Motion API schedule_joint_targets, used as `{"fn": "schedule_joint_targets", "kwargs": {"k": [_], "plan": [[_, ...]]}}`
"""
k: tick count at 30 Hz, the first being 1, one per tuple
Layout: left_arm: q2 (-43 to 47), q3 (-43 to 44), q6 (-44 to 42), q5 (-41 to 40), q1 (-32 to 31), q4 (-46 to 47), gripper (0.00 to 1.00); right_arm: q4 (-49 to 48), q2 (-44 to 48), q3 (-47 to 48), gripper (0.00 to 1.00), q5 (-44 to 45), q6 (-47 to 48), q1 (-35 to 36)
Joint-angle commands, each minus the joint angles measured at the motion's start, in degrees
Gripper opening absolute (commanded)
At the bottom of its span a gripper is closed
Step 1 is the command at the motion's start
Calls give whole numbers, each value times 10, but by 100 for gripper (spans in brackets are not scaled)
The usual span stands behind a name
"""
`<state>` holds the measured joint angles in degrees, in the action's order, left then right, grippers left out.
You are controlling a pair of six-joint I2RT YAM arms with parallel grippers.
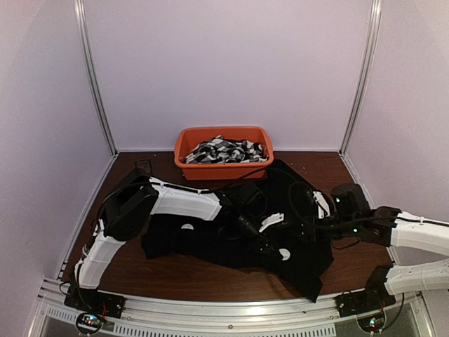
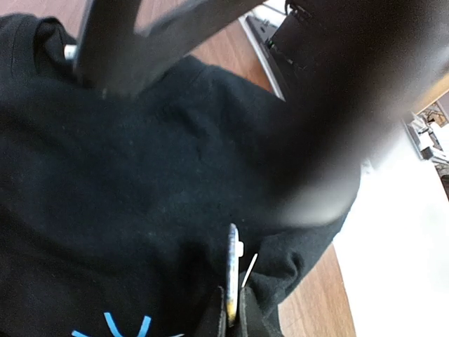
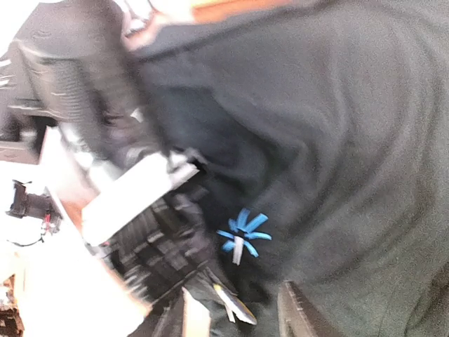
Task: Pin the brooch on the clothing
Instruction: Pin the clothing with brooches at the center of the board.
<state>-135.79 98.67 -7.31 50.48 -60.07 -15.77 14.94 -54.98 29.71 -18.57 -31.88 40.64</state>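
Your left claw [image 2: 231, 316] is clamped on the brooch [image 2: 231, 263], held edge-on against the shirt [image 2: 140, 182], just beside its blue starburst [image 3: 242, 235]. Your right claw [image 3: 237, 312] stands parted, gripping nothing. The brooch sits between its fingers, so it's better placed to fasten.

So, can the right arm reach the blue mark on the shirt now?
Probably yes: the mark lies uncovered just ahead of the open right claw. The left claw, holding the brooch, is close beside it and could crowd the approach.
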Motion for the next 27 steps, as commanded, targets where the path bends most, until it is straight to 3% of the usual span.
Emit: {"fn": "schedule_joint_targets", "kwargs": {"k": [1,5,13,19,27], "plan": [[44,-14,33,27,-4,98,0,-62,66,-32,52,-10,36,3],[57,-25,58,25,-2,131,0,-91,127,-72,59,-8,70,4],[86,-33,90,78,1,168,0,-148,241,-123,53,-19,92,4],[103,-38,105,126,5,174,0,-148,228,-122,43,-51,89,11],[111,-59,124,158,14,175,0,-141,191,-113,40,-54,92,52]]}}
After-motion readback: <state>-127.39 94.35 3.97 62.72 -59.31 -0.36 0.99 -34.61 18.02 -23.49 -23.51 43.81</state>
